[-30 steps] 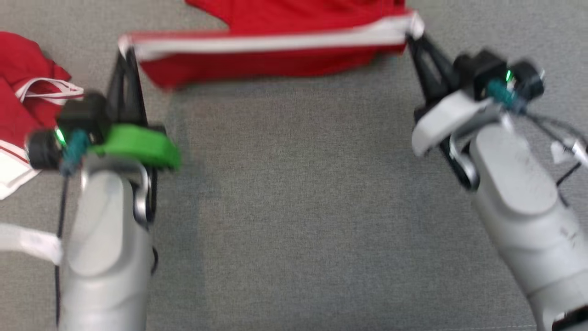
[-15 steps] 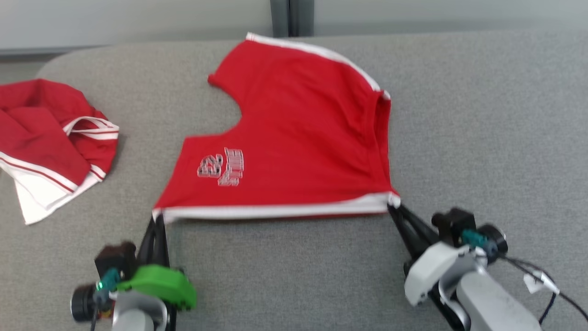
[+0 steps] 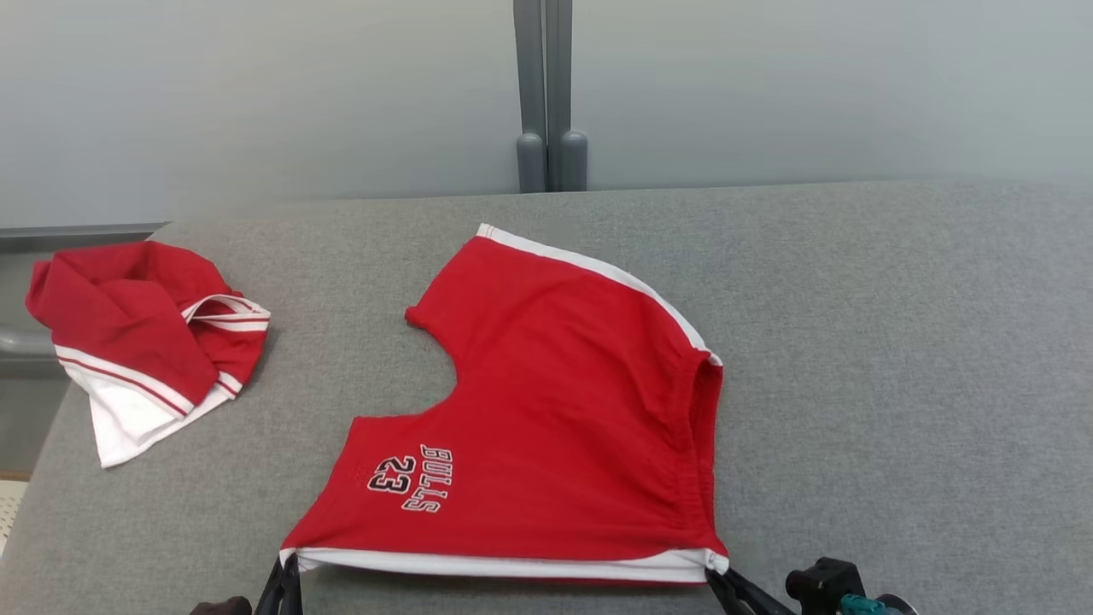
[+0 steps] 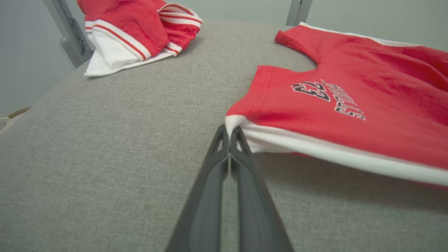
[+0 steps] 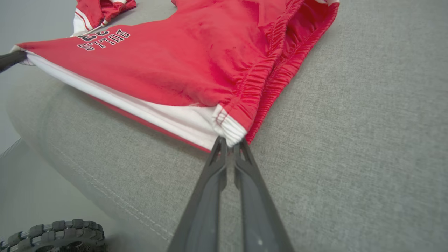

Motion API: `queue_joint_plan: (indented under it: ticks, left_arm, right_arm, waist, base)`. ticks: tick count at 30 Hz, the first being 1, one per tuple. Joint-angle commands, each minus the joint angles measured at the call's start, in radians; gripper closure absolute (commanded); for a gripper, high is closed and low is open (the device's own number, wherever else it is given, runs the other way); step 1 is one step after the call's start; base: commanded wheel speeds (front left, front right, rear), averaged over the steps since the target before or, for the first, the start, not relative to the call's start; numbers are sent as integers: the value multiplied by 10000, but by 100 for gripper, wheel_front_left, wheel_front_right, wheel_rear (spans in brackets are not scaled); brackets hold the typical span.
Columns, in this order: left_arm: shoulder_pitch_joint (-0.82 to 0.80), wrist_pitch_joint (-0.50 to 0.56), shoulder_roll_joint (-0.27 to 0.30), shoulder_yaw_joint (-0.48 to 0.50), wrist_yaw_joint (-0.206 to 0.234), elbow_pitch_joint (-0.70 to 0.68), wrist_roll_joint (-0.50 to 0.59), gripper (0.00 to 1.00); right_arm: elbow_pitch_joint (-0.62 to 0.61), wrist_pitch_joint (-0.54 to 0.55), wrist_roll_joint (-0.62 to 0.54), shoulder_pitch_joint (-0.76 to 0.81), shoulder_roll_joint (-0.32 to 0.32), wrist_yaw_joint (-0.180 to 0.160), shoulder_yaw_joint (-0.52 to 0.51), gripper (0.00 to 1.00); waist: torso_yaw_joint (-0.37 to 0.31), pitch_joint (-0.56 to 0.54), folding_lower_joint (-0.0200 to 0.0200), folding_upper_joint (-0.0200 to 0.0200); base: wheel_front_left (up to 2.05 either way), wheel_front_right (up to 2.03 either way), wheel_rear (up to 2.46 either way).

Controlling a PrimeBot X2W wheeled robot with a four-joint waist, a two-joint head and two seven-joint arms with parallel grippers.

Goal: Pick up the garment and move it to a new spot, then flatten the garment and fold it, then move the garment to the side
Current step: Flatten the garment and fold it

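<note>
Holding the red shorts by the two near corners of the white side stripe: left gripper pinched closed on the leg-hem corner, right gripper pinched closed on the elastic waistband corner.

Comparing w/ 1 s ago: then blurred, stretched as a band betw. both arms w/ cloth hanging under. Now spread flat on the grey padded surface, front-centre, "BULLS 23" print up, w/ near edge looking a bit lifted in left wrist view. Noting also an upward tilt of the head cam, so no reading of that shift as a move of things. Same for the other red-white garment, crumpled at far left, well apart.

Judging for the task: pick-and-move prob. done, flattening nearly done, w/ only small wrinkles by the waistband. Next, prob.: lower the near edge, then carry it over for the fold. Risk: uneven pull, skewing the cloth.
</note>
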Motion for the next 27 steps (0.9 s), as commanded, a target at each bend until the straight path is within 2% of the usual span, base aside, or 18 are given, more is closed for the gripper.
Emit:
queue_joint_plan:
  ticks: [1,8,15,21,27]
  left_arm:
    - [130,-4,97,162,58,-88,-48,100]
    - [-935,-4,87,246,-135,-385,385,100]
    - [-4178,-4,399,66,-279,174,1170,100]
    - [-6690,-3,755,-120,-76,1263,1618,100]
    - [-8593,-3,1074,-462,-57,2394,1997,100]
  right_arm:
    - [-44,-32,59,165,-174,-27,23,100]
    - [-529,-32,353,-342,117,-26,-135,100]
    - [-633,-32,568,-1961,875,-23,-762,100]
    - [-585,-32,496,-3503,1503,-21,-1137,100]
    - [-578,-32,555,-4552,1797,-21,-1492,100]
  waist:
    - [-117,-130,1,0]
    - [-488,279,1,0]
    - [-1262,2003,1,0]
    - [-1900,3593,1,0]
    - [-2325,4722,1,0]
  base:
    - [0,0,0]
    - [0,0,0]
    - [0,0,0]
    - [0,0,0]
    - [0,0,0]
